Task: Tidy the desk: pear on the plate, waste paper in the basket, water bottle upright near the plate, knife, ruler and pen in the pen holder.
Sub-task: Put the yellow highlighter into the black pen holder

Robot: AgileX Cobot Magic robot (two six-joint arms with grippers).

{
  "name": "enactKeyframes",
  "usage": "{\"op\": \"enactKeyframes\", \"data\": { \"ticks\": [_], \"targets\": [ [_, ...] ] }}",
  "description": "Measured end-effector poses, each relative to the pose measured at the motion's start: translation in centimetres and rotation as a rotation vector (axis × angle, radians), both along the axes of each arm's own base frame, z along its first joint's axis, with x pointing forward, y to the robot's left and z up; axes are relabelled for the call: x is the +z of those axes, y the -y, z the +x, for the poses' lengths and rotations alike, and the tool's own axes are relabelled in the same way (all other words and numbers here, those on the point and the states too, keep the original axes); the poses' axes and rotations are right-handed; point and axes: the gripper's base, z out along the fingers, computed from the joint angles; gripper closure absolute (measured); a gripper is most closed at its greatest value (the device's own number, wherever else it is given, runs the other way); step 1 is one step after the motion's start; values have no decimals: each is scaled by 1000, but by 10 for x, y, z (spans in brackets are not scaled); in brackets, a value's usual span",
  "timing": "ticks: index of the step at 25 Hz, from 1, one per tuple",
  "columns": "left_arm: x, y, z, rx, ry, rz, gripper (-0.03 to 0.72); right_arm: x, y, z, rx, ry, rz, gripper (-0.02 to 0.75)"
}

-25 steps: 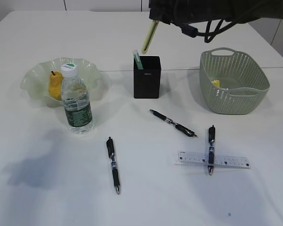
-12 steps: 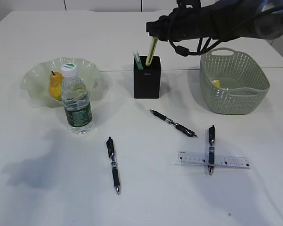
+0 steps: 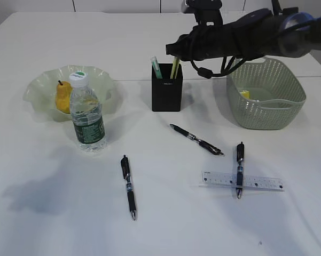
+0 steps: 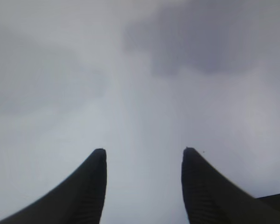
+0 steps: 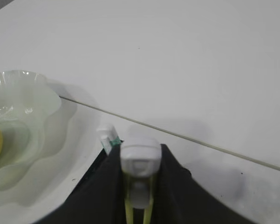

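yellow-green knife [image 3: 174, 68] upright in black pen holder [image 3: 166, 95] | ruler [image 3: 241, 181] flat under pen [image 3: 239, 168]

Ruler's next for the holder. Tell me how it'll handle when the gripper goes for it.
The ruler looks thin, clear and flat on the table, so probably light but hard to get fingertips under; it may slide when nudged. A pen lies across it and would likely roll or shift off if the ruler is lifted first. It seems stiff rather than floppy.

The desk [image 3: 42, 224] looks smooth and matt white. The plate [image 3: 40, 88] is glossy translucent green, the basket [image 3: 267, 114] perforated matt plastic, the water bottle [image 3: 87, 114] clear plastic, the pen holder [image 3: 166, 96] matt black.
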Motion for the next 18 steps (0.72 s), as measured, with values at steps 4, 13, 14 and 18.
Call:
{"op": "enactKeyframes", "data": {
  "ticks": [4,13,14,18],
  "targets": [
    [0,0,0,2,-2,-4,328,-5,0,1,0,-6,-6,600],
    [0,1,0,4,-3,-8,331,-5,-1,0,9,-9,-5,480],
    [0,1,0,4,-3,-8,331,-5,-1,0,12,-12,-2,477],
    [0,1,-1,5,-11,-11,331,-5,-3,-1,31,-22,7,474]
  ]
}}
